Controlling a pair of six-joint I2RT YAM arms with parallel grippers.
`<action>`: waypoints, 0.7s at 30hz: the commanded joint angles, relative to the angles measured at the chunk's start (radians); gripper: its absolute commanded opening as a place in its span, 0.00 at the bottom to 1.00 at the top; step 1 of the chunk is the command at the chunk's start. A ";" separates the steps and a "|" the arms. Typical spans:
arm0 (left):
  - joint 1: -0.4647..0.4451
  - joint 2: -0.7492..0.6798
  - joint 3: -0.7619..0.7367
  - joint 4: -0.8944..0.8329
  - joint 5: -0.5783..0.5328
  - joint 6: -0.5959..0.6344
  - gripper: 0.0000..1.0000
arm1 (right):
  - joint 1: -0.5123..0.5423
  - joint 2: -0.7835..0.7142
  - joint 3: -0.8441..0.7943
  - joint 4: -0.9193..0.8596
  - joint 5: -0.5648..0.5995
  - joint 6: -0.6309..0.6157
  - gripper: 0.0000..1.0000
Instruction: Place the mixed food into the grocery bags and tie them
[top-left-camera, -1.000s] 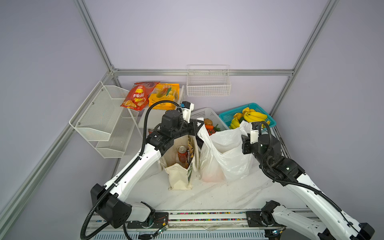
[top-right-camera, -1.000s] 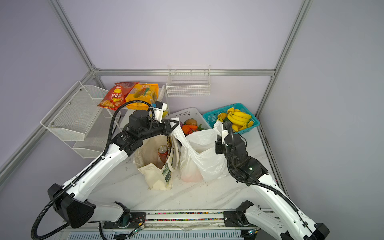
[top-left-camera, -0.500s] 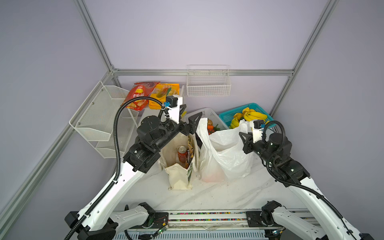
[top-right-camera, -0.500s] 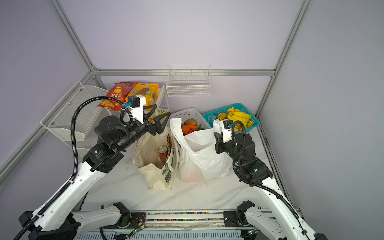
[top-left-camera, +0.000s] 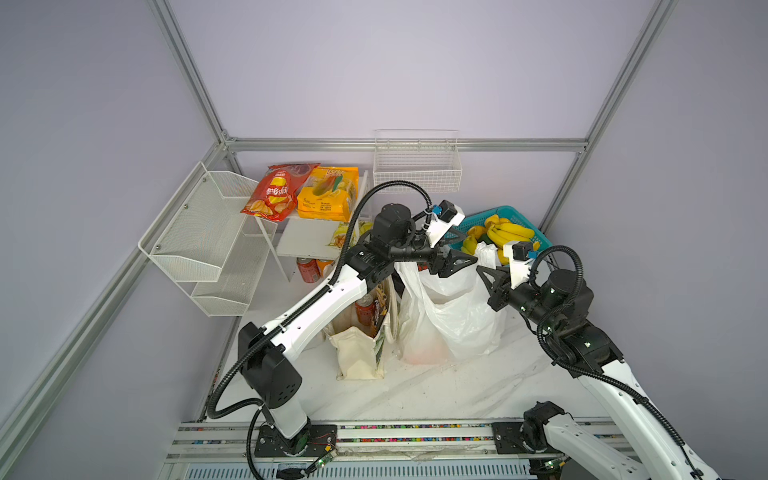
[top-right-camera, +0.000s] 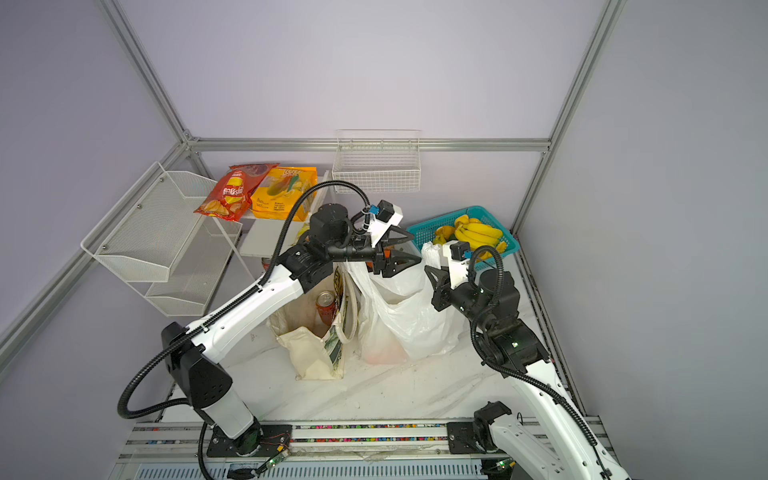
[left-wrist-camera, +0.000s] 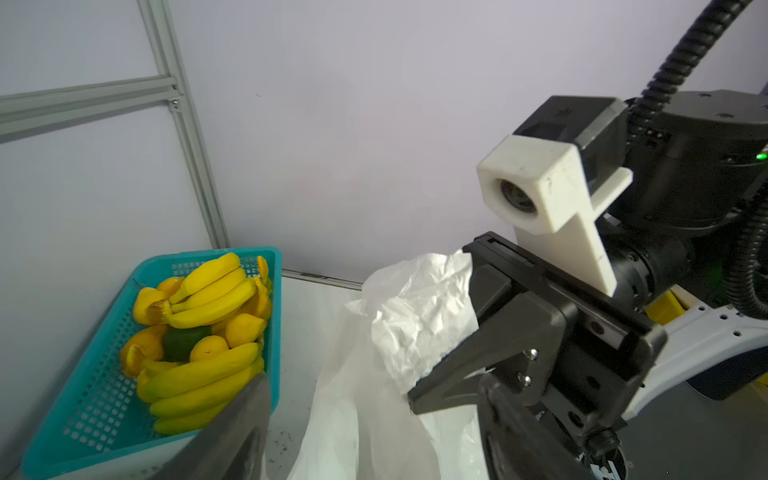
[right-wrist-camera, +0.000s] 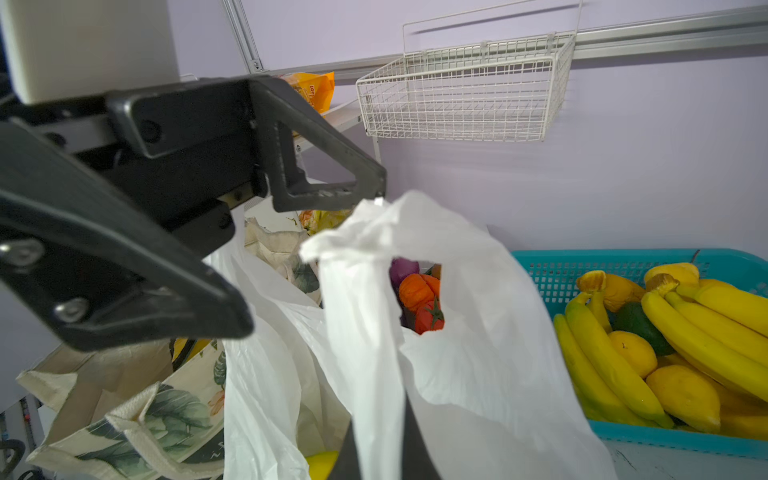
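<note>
In both top views the cream canvas tote (top-left-camera: 358, 353) stands open at the centre, with a reddish-brown drink can (top-left-camera: 365, 310) upright inside. Touching its right side, the white plastic carrier bag (top-left-camera: 451, 320) shows an orange tint low through its wall. At the far right, a teal basket (top-left-camera: 538, 232) holds bananas (top-left-camera: 509, 228). The left arm stretches over the tote; its left gripper (top-left-camera: 468, 248) is spread wide above the bag's mouth, grasping nothing.

From the left wrist, we see the right gripper (left-wrist-camera: 415, 395) clenched on the bag's bunched handle (left-wrist-camera: 415, 316).

From the right wrist, that handle stands up as a loop, with something yellow low inside the bag.
</note>
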 joint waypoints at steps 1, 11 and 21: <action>0.002 0.014 0.190 0.012 0.139 0.041 0.77 | -0.008 -0.015 -0.004 0.039 -0.021 0.004 0.07; -0.003 0.148 0.325 0.021 0.224 -0.011 0.65 | -0.008 -0.017 -0.002 0.037 -0.016 0.003 0.07; -0.027 0.178 0.329 0.027 0.232 -0.005 0.39 | -0.008 -0.011 -0.004 0.034 -0.006 0.007 0.07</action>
